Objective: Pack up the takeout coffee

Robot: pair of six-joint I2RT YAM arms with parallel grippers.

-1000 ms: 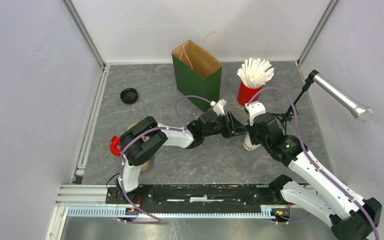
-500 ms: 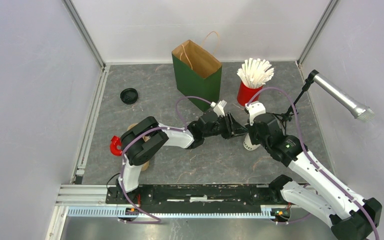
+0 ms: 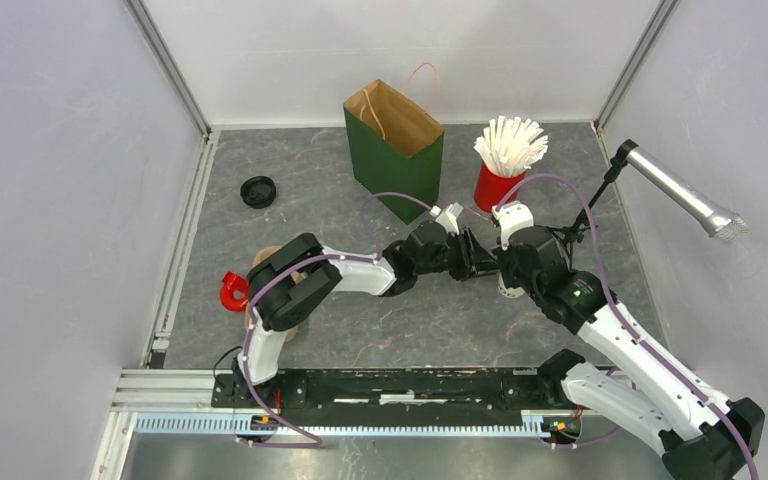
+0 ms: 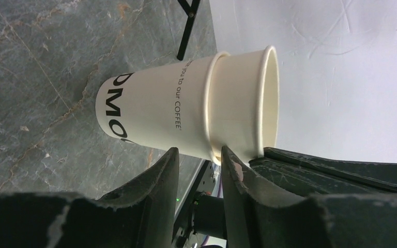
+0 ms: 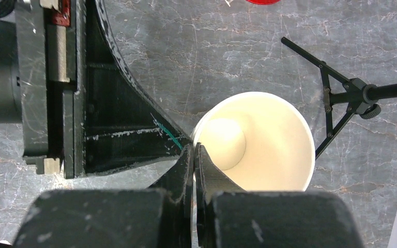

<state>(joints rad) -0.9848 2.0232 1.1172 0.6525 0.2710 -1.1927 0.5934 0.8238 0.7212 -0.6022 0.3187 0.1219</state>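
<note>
- Left gripper [image 4: 198, 155] and right gripper [image 5: 194, 152] meet tip to tip at the paper cup [image 5: 269, 150]; we see no gap on that side.
- Mic stand [image 5: 359, 95] legs close on the cup's other side.
- Green bag [image 3: 395, 150] and red straw cup [image 3: 498, 187] wall off the back.
- Bare table [image 3: 430, 325] near our bases is open.

two white paper cups [image 4: 155, 111], nested and lidless, stand upright on the table [image 4: 31, 77], rim pinched in my right claw [image 5: 194, 155].
</note>
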